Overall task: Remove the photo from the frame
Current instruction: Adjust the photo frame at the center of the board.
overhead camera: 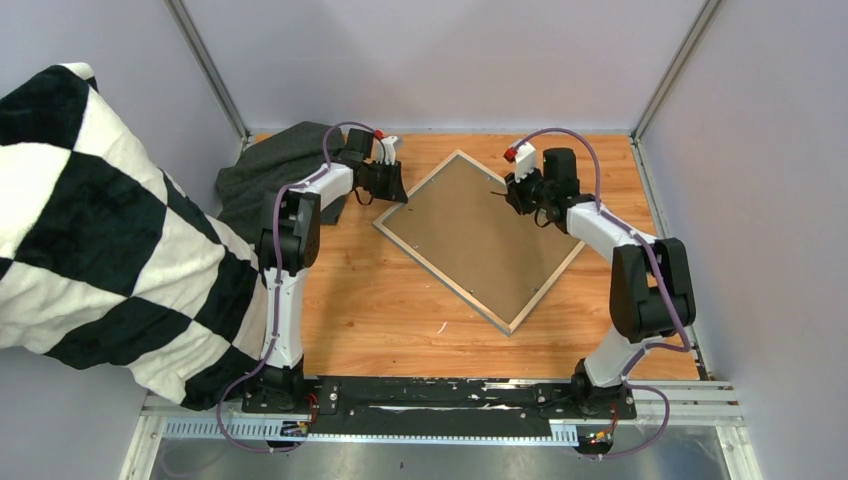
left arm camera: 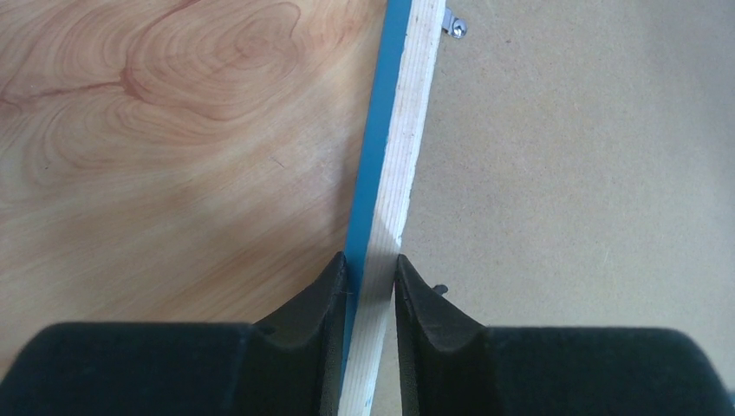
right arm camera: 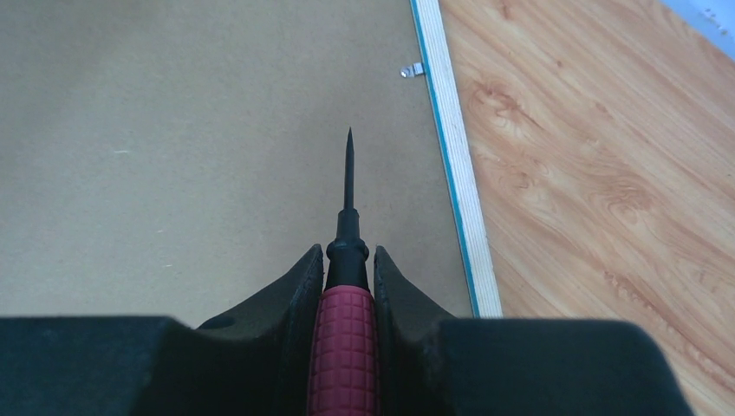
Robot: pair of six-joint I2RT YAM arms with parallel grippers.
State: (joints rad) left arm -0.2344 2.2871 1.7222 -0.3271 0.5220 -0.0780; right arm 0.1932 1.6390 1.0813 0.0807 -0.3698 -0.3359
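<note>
The frame (left arm camera: pixel 403 156) is laid face down on the wooden surface (left arm camera: pixel 156 156), turned cornerwise, with its brown backing board (right arm camera: pixel 173 156) uppermost. Its rim is pinched near one corner by the left gripper (left arm camera: pixel 370 264), whose jaws are drawn in to a narrow gap: one finger is set against the blue outer side, the other against the inner side by the board. The pale wood edge runs straight ahead of this gripper, and a small metal tab (left arm camera: pixel 452 24) is seen ahead and slightly to its right. Bare surface lies open to its left.

A pointed tool (right arm camera: pixel 344 347) with a red ribbed handle is clamped between the nearly closed jaws of the right gripper (right arm camera: pixel 347 256). Its black tip is held above the board, directed forward. The frame's edge passes just to the right of this gripper, with another tab (right arm camera: pixel 414 69) ahead near that edge, and open surface beyond it
</note>
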